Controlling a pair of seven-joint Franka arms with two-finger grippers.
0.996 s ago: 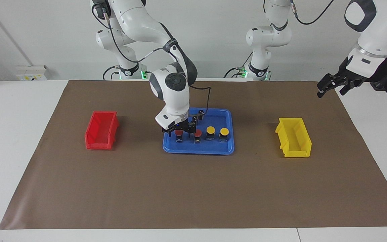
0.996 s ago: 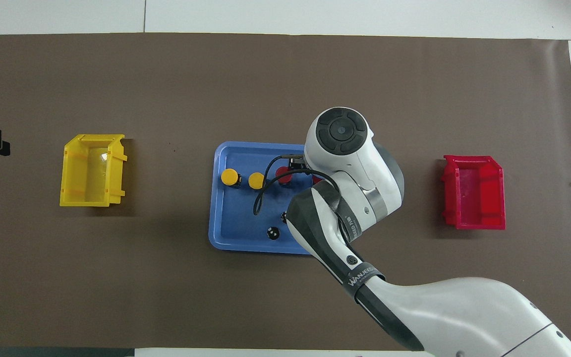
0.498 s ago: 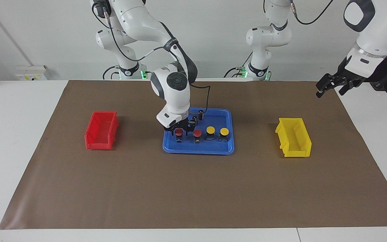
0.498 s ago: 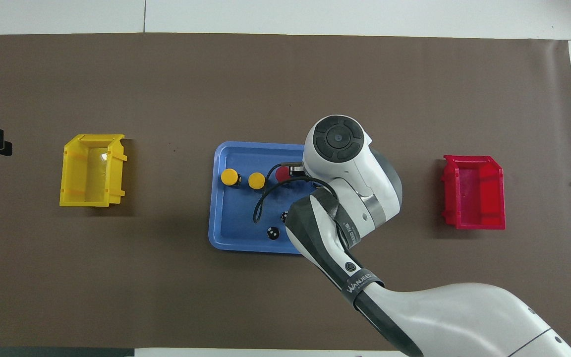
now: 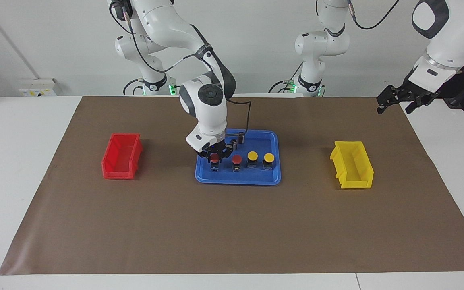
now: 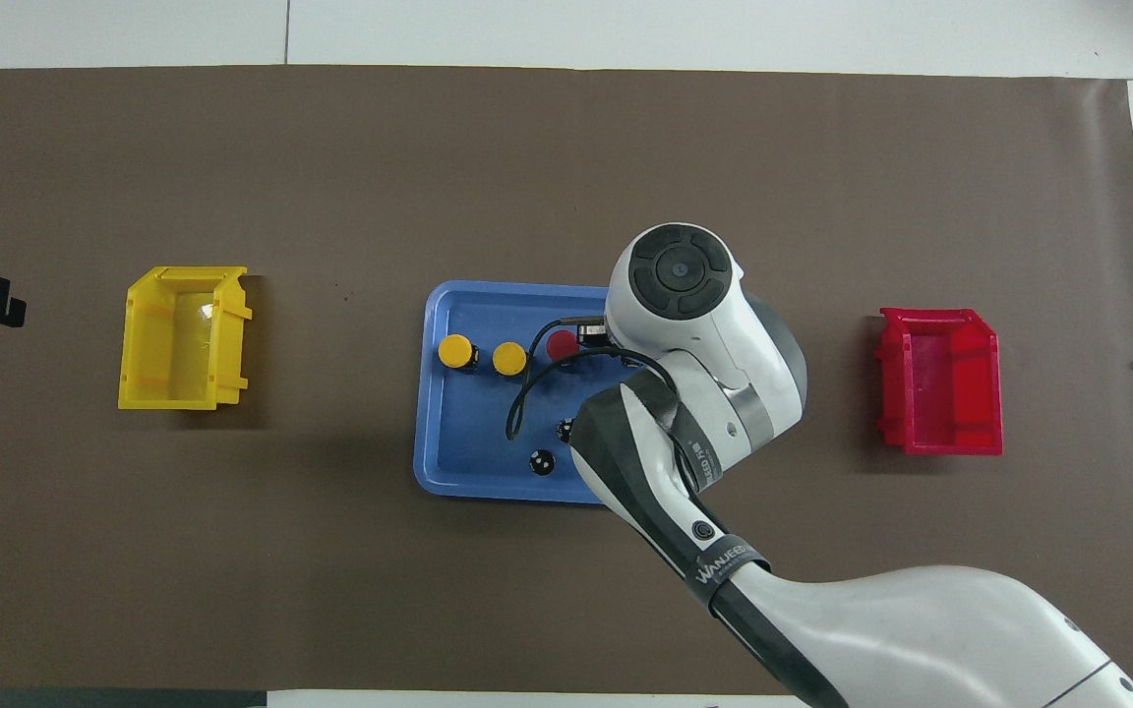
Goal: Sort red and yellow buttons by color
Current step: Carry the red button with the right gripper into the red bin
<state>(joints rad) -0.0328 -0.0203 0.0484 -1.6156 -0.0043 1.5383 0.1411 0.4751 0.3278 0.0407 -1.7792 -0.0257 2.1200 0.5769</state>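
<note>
On the flat blue plastic tray in the middle of the counter, the right end effector has just squeezed closed on the round red button with the black base at the right arm's end of the row. A moment ago its fingers stood wide around it. So the first pick is starting. The left end effector waits open, up over the counter near the yellow plastic bin. I count two red buttons, two yellow buttons, two dark capless cylinders, and one red plastic bin.

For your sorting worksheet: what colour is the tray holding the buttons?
Blue tray; clearest in the facing view.
</note>
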